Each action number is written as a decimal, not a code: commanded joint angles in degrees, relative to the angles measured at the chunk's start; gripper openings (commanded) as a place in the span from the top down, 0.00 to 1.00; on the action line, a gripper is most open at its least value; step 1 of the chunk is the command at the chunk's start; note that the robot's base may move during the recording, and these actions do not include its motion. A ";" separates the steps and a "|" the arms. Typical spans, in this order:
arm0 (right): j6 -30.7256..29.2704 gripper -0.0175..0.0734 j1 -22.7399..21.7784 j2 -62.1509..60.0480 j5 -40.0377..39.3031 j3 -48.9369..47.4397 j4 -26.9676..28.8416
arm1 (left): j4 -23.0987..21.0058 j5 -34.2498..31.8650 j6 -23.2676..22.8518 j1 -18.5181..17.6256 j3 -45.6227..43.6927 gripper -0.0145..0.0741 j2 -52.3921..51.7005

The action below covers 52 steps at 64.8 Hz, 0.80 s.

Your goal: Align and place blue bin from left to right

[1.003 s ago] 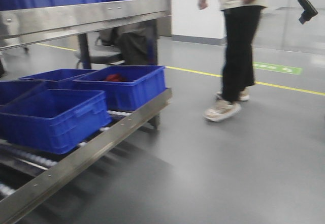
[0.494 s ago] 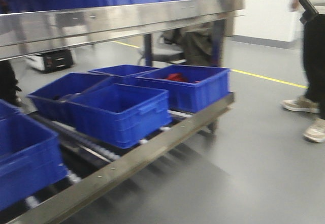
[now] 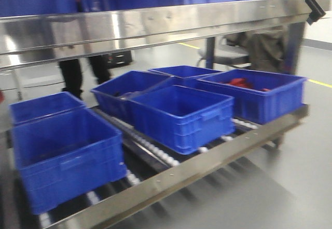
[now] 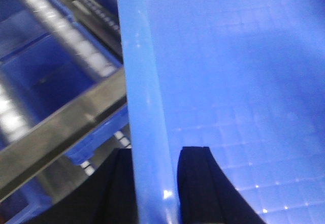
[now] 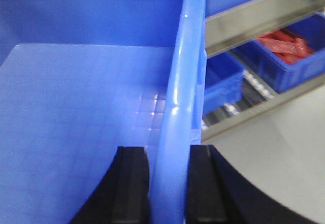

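A grey workshop floor (image 3: 290, 187) is shown, with a steel roller rack (image 3: 207, 169) standing on it. Nearest to the cameras, the blue bin (image 4: 228, 82) is held off the rack by both arms. The left end effector (image 4: 157, 155) is closed over one rim wall, with one black finger inside and one outside. The right end effector (image 5: 167, 155) is clamped the same way over the opposite rim. This two-sided grip is judged to keep the wide bin level and square while it is carried. The bin cannot be made out with certainty in the front view.

Beyond it, the rack's lower level is seen, where darker crates (image 3: 181, 115) are lined up on rollers (image 3: 155, 153). The right-hand crate (image 3: 259, 96) is loaded with red parts (image 3: 238, 82). Placement is judged not yet done, since the bin is not resting on the rollers. Above, a steel beam (image 3: 155, 24) carries more blue crates. Farthest back, a person's legs (image 3: 72, 76) can be seen.
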 commanded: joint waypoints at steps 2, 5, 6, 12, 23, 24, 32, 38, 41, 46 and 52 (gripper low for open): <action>-1.75 0.89 0.39 -1.48 -6.06 -1.30 0.27 | -0.33 -4.92 0.91 -0.40 -1.04 0.85 -1.48; -1.75 0.89 0.39 -1.48 -6.06 -1.30 0.27 | -0.33 -4.92 0.91 -0.40 -1.04 0.85 -1.48; -1.75 0.89 0.39 -1.48 -6.06 -1.30 0.27 | -0.33 -4.92 0.91 -0.40 -1.04 0.85 -1.48; -1.75 0.89 0.39 -1.48 -6.06 -1.30 0.27 | -0.33 -4.92 0.91 -0.40 -1.04 0.85 -1.48; -1.75 0.89 0.39 -1.48 -6.06 -1.30 0.27 | -0.33 -4.92 0.91 -0.40 -1.04 0.85 -1.48; -1.75 0.89 0.39 -1.48 -6.06 -1.30 0.27 | -0.33 -4.92 0.91 -0.40 -1.04 0.85 -1.48; -1.75 0.89 0.39 -1.48 -6.06 -1.30 0.27 | -0.33 -4.92 0.91 -0.40 -1.04 0.85 -1.48; -1.75 0.89 0.39 -1.48 -6.06 -1.30 0.27 | -0.33 -4.92 0.91 -0.40 -1.04 0.85 -1.48; -1.75 0.89 0.39 -1.48 -6.06 -1.30 0.27 | -0.33 -4.92 0.91 -0.40 -1.04 0.85 -1.48; -1.75 0.89 0.39 -1.48 -6.06 -1.30 0.27 | -0.33 -4.92 0.91 -0.40 -1.04 0.85 -1.48; -1.75 0.89 0.39 -1.48 -6.06 -1.30 0.27 | -0.33 -4.92 0.91 -0.40 -1.04 0.85 -1.48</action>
